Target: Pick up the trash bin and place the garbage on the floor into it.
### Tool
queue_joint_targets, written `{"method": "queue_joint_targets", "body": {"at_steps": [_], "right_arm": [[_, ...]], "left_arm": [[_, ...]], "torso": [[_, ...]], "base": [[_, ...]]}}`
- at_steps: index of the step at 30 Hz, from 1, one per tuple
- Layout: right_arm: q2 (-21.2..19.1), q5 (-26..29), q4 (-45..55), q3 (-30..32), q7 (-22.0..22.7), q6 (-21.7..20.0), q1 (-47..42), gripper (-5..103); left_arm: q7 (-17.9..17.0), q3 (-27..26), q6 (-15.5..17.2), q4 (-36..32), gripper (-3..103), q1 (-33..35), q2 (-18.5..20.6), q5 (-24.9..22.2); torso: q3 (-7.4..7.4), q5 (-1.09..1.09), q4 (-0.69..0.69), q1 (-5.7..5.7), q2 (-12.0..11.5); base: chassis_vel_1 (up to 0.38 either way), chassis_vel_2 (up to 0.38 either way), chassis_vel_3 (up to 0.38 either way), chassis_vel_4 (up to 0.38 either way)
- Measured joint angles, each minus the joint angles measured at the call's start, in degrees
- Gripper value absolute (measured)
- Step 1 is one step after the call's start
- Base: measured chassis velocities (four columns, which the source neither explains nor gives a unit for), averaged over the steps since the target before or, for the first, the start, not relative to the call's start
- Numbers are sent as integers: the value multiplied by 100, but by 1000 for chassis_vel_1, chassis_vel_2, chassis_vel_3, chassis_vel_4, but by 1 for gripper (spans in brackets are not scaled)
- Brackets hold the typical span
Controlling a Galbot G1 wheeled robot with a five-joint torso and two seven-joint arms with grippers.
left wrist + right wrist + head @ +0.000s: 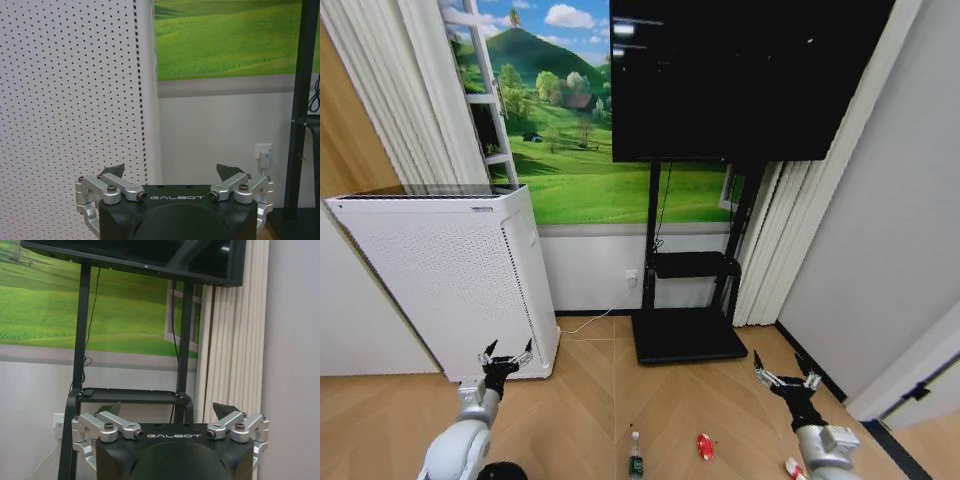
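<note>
Standing before a wall with a green landscape mural, the robot holds both arms low and forward over the floor, a light wooden herringbone parquet.

- Left hand: raised near the front lower corner of the white perforated appliance, fingers spread wide apart, holding nothing. Its wrist view shows the same spread fingers facing the appliance's dotted side panel and the wall socket.
- Right hand: raised above the parquet near the grey wall on the robot's right, fingers spread wide, holding nothing. Its wrist view shows it facing the black stand and the white curtain.
- Garbage, bottle: clear plastic with green label, lying on the floor at the near edge of the head view, between the two arms.
- Garbage, red can: crushed, on the floor just right of the bottle, apart from it.
- Garbage, wrapper: red and white, on the floor beside the right arm, partly hidden by it.
- Dark round object: at the lower edge by the left arm, cut off; cannot tell what it is.
- Large black screen: mounted on the stand, whose base plate rests on the floor against the wall.
</note>
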Motion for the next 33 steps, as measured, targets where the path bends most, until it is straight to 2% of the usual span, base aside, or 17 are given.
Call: {"method": "queue_joint_targets", "body": {"at_steps": [15, 33], "right_arm": [[48, -69, 0, 2, -36, 15, -21, 100], [68, -125, -55, -42, -53, 13, 21, 100]], "left_arm": [[-50, -52, -55, 0, 100, 6, -6, -20], [-24, -50, -58, 25, 100, 2, 1, -53]], "torso": [[-15, 0, 0, -7, -26], [-293, 0, 0, -208, -506]], "base": [[0, 0, 0, 0], [0, 0, 0, 0]]}}
